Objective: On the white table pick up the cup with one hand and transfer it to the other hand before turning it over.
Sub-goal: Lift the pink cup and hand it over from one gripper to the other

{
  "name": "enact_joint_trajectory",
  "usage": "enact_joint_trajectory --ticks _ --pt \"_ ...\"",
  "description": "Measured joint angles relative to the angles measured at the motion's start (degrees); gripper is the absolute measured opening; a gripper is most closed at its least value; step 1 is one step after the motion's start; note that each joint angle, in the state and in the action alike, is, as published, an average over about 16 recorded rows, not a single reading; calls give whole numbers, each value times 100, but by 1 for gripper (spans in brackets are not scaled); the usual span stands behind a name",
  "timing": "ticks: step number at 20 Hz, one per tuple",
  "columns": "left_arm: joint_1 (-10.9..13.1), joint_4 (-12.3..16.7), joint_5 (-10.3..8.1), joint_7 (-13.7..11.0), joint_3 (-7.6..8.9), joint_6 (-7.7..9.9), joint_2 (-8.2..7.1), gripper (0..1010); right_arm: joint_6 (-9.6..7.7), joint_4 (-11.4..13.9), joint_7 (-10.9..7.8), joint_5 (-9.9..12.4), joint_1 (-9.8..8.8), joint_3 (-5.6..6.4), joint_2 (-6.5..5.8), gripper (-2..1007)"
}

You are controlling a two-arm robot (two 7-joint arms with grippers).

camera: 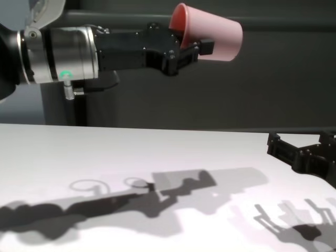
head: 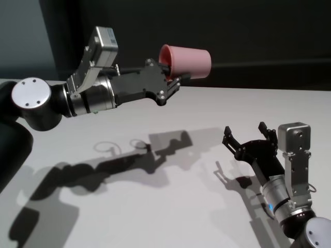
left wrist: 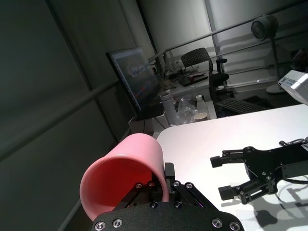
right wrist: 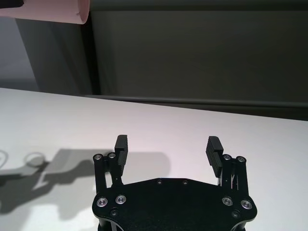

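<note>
Right end effector (head: 247, 138): nearest the camera at the right, low over the bench, fingers spread wide with nothing between them; the right wrist view shows bare white surface in the gap between the two ribbed pads (right wrist: 212, 149).
Right arm: rises from the near right corner and points toward the far side of the bench.
Left end effector (head: 173, 85): raised well above the bench at the far left-centre, clamped on the wall of the cup at its rim, one finger inside the mouth and one outside.
Cup (head: 189, 61): pink, held in the air on its side, open mouth facing left toward the left arm, base pointing right; not touching the bench.
Cup against right end effector: well apart, the cup higher and farther left; in the right wrist view only its base end shows at a corner.
Bench (head: 155, 206): white, its far edge running straight across behind both arms against a dark wall; under the cup lie only the shadows of the left arm and the cup.
Open room: a broad stretch of bare surface lies between the two arms, from the near edge to the far edge.
Beyond the bench: the left wrist view shows a monitor (left wrist: 134, 82), a chair (left wrist: 198, 60) and a cluttered desk, all well apart from the bench.
</note>
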State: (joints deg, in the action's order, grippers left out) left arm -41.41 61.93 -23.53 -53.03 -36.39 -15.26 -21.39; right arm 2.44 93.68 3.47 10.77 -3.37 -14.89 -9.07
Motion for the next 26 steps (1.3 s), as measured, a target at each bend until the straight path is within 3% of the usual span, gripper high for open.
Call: enact_joint_trajectory --ticks 6,13,26 --pt "-69 -236 -446 -113 102 10 260 49 0 0 0 0 0 0 0 1002" --pt "-97 -460 -842 -204 194 12 518 49 0 0 0 0 0 0 0 1002" --pt "-115 -841 -1256 -258 320 -7 889 49 0 0 0 0 0 0 0 1002"
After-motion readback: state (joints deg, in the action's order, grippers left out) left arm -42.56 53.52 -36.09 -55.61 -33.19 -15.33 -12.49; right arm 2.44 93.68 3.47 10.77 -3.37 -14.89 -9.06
